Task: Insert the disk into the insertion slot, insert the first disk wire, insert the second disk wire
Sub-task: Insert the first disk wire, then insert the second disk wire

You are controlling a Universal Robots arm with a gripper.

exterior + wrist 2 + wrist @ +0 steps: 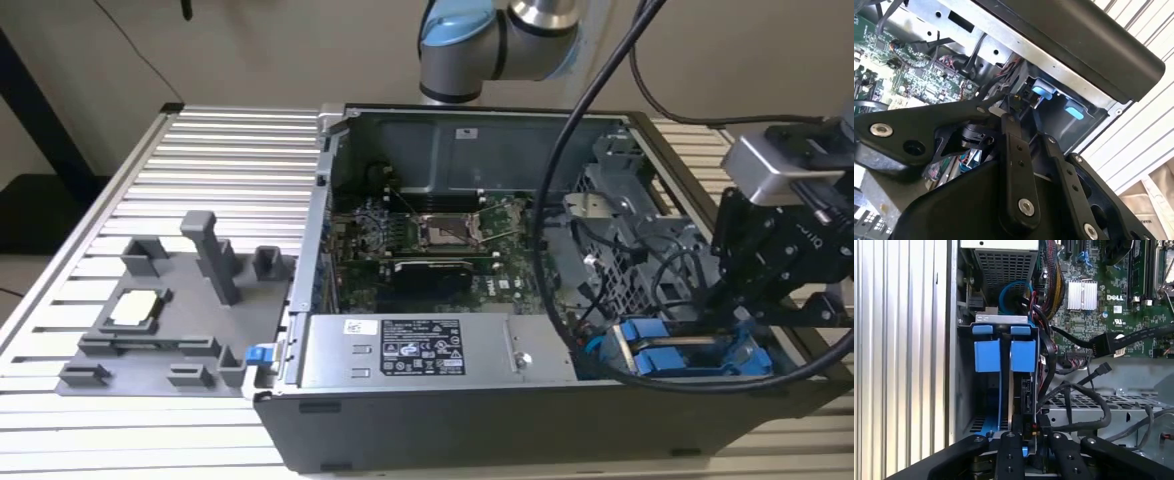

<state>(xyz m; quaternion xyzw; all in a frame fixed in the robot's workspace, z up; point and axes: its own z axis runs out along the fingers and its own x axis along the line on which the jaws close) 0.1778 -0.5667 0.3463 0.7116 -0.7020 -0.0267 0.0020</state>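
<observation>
Reaching down beside the disk (1024, 357), pincer (1011, 109) narrow on black wire plug (1019, 99)

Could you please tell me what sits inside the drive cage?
Two blue carriers stand side by side in the drive cage, dark cables beside them. The gripper covers part of them, so their seating depth is hidden.
</observation>
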